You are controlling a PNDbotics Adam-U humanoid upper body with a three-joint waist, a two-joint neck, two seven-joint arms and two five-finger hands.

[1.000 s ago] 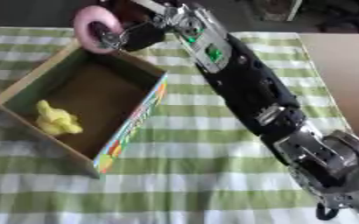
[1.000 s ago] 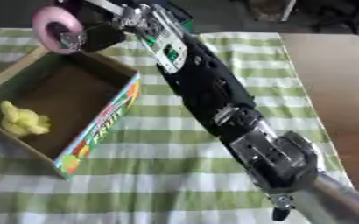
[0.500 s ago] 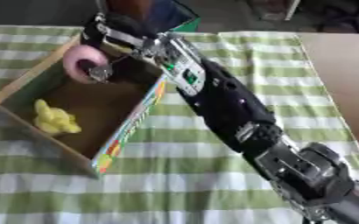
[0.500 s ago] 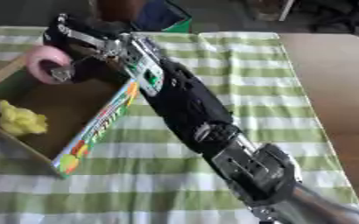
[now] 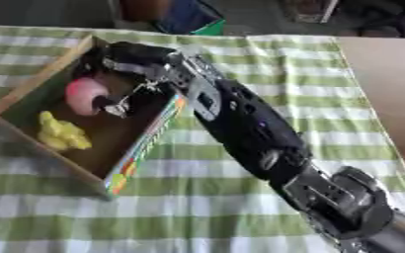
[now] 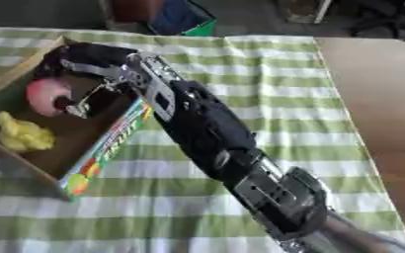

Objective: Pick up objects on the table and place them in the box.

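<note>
Your right hand [image 5: 124, 66] was inside the box [image 5: 33, 91], fingers curled around the pink object [image 5: 85, 95] just at 12 o'clock of the yellow item [image 5: 60, 132]. You needed to uncurl them and lift straight out, clear of the box wall.

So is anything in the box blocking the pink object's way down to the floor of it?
Nothing visible. The right hand holds the pink object inside the box, over bare floor; the yellow item lies apart, nearer the camera.
</note>
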